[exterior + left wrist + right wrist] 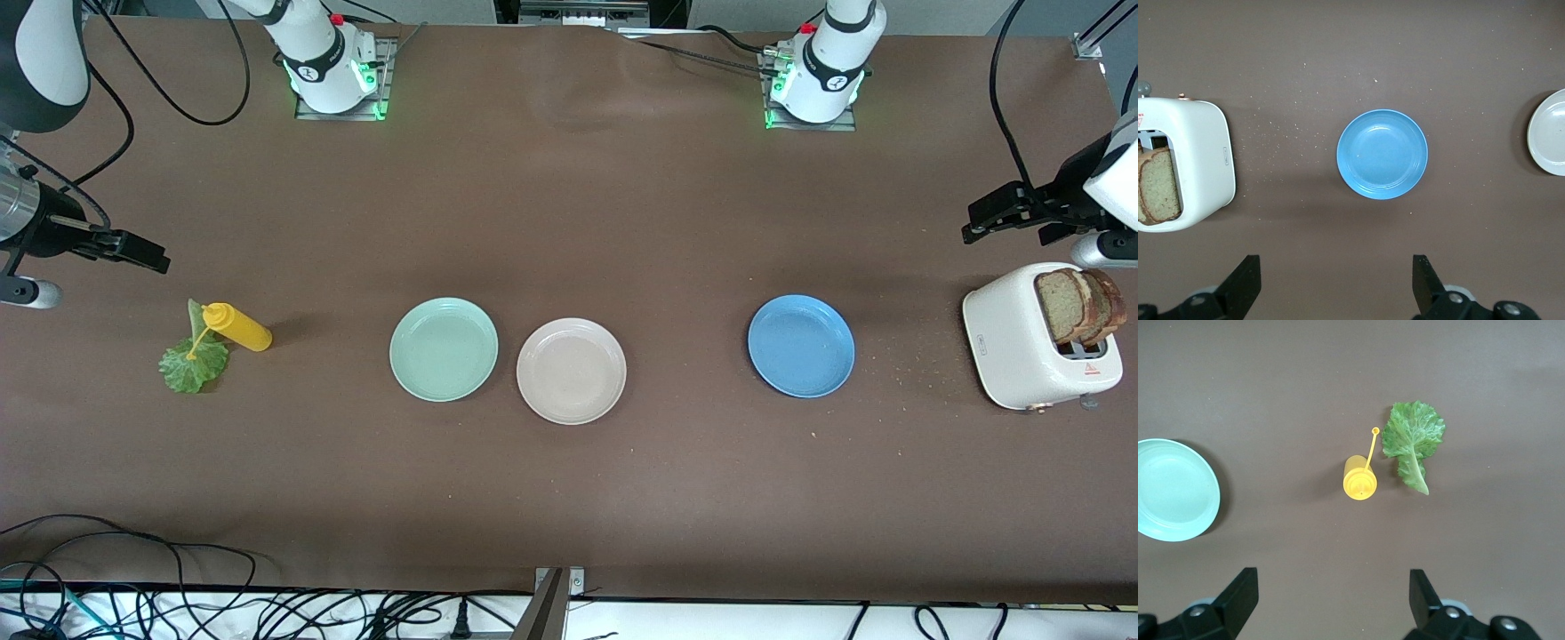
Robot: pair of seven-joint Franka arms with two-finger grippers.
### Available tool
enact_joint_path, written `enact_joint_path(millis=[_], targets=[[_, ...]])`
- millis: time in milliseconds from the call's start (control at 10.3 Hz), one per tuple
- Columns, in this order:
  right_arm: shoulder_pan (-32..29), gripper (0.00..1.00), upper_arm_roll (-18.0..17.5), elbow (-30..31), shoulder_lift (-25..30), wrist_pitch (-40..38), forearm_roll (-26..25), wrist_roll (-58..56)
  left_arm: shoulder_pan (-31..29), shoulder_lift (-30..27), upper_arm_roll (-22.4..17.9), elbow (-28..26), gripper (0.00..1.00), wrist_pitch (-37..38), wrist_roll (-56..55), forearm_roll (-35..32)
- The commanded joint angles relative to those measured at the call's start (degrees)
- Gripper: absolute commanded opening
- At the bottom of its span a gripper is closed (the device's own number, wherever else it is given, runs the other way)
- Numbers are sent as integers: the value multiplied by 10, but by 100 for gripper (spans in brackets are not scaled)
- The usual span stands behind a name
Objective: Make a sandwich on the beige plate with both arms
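Nearest the front camera, a touch below the middle of the frame, we've got the beige plate (571, 371) sitting bare on the brown table (569, 498). Just beside it, toward the right arm's end and almost rim to rim, is the mint-green plate (444, 348). The blue plate (801, 346) sits well apart toward the left arm's end.

Sandwich parts are nowhere near the beige plate. The two bread slices (1080, 305) stand upright in the slots of the white toaster (1031, 342) at the frame's right edge, with crumbs scattered on the table between toaster and blue plate. The lettuce leaf (194, 360) lies flat at the lower left of the frame, and a yellow squeeze bottle (236, 326) stands right next to it, its flip cap hanging over the leaf.

The left gripper (976, 224) hangs in the air at the right edge of the frame, just above the toaster in the picture, well away from the beige plate. In the left wrist view its fingers (1423, 280) are spread wide with nothing between them, looking down at the blue plate (1382, 154) with the toaster (1195, 163) off to one side.

The right gripper (142, 253) hangs at the left edge, over the table close to the bottle and leaf. In the right wrist view its fingers (1419, 592) are also wide apart and empty, with the squeeze bottle (1359, 480) and lettuce leaf (1412, 441) below.

Both arm bases stand along the top of the frame.
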State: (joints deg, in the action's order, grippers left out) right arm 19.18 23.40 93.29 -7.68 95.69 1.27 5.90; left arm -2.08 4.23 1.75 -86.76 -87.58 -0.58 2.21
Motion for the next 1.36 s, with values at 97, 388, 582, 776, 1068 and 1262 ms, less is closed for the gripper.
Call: enact_joint_path(millis=[97,388,582,776,1068,1262], targets=[[2,100,2,-1,4,2,2,-7,2,9,-1,19,100,12,13,-6],[2,100,2,-1,3,6,12,-7,2,9,-1,19,100,12,13,-6],[-3,100,2,-1,1,7,29,-6,2,9,-1,19,100,12,13,-6],[-2,100,2,-1,0,5,30,-5,1,9,-1,19,100,12,13,-6],[-2,100,2,-1,0,2,30,-5,1,9,-1,19,100,12,14,-6],[-2,100,2,-1,0,2,30,-6,1,9,-1,19,100,12,14,-6]])
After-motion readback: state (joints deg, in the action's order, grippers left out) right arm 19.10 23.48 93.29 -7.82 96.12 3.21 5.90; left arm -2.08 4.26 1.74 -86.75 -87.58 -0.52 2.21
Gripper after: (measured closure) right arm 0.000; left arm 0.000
